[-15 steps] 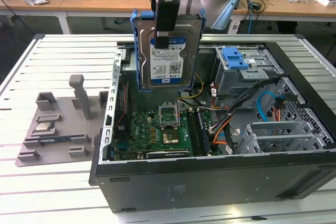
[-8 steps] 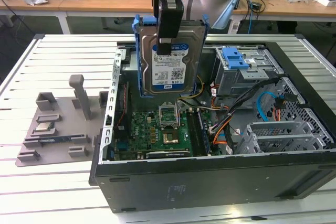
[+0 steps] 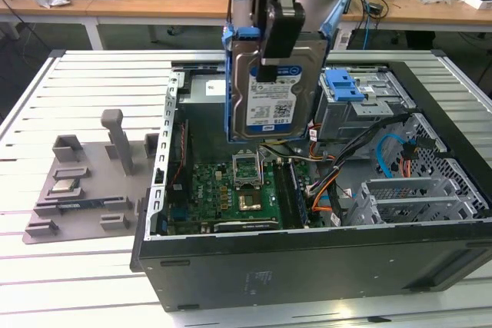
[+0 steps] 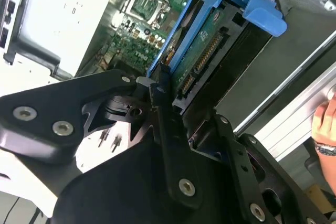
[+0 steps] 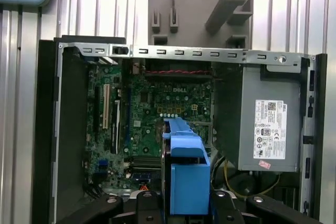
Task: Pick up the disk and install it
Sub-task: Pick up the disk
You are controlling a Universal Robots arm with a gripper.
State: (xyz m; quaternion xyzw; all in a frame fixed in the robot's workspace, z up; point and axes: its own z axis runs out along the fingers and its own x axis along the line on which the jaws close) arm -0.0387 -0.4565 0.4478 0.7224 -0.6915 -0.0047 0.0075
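Observation:
The disk, a silver hard drive with a white and blue label in a blue carrier frame, hangs upright above the open computer case. My gripper is shut on it from above, with black fingers pressed on both flat faces. In the second wrist view the disk shows its circuit-board side and connector, and the gripper clamps its near end. In the first wrist view the blue carrier sits between the gripper's fingers, over the motherboard.
Inside the case lie the green motherboard, a grey power-supply box, a drive cage with a blue latch and loose cables. A grey fixture plate rests on the slatted table at the exterior view's left. A person's hand is nearby.

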